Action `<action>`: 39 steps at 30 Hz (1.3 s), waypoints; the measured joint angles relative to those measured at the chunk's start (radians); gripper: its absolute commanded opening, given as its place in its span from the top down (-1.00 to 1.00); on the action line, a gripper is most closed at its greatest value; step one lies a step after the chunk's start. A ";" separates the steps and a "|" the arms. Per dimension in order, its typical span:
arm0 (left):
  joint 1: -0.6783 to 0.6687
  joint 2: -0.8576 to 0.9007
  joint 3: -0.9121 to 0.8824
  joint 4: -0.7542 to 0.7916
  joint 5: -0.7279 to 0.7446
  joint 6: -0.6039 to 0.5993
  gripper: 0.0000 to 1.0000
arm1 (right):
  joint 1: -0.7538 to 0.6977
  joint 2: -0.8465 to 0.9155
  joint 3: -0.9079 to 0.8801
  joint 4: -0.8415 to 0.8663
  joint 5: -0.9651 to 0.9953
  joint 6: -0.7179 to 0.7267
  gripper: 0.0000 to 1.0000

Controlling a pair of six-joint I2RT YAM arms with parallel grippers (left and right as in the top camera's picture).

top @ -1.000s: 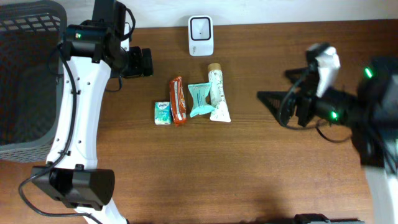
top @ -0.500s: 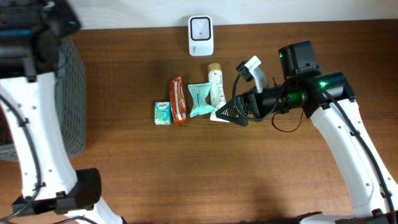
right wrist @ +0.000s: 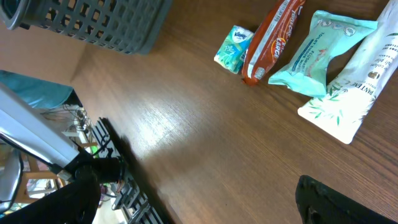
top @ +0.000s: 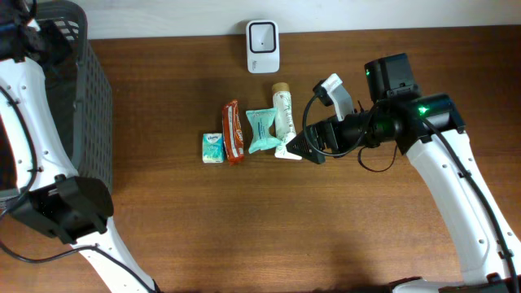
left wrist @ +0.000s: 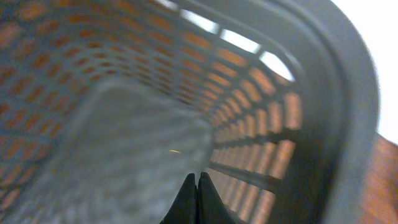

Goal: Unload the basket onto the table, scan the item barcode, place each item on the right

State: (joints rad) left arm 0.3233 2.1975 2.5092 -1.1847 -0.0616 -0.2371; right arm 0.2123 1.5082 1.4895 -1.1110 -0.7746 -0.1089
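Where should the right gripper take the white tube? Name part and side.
Grip the white tube by its flat crimped end, from the bare-table side: the teal packet crowds its other edge, and the open right gripper hangs beside that end.

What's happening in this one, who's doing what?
The right gripper hovers with open fingers at the lower end of the white tube, with nothing gripped yet. The tube lies in a row with a teal wipes pack, an orange snack bar and a small tissue pack. The scanner sits apart, beyond the row. The left gripper is shut and empty, inside the grey basket.
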 measured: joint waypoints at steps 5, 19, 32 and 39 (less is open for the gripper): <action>-0.001 0.002 0.000 -0.031 0.227 0.151 1.00 | 0.000 0.000 0.000 0.000 0.000 0.001 -0.97; 0.008 0.002 0.000 -0.077 0.422 0.273 0.54 | 0.000 0.000 0.000 -0.001 0.000 0.000 -0.97; 0.085 -0.326 0.167 -0.173 0.685 0.202 -0.68 | 0.000 0.000 0.000 -0.001 0.000 0.000 -0.97; -0.214 -0.307 0.122 -0.393 0.670 0.264 1.00 | 0.000 0.000 0.000 0.034 0.000 0.011 -0.97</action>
State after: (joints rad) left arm 0.1097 1.8904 2.6308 -1.5780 0.6086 0.0273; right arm 0.2123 1.5082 1.4895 -1.0771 -0.7742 -0.0982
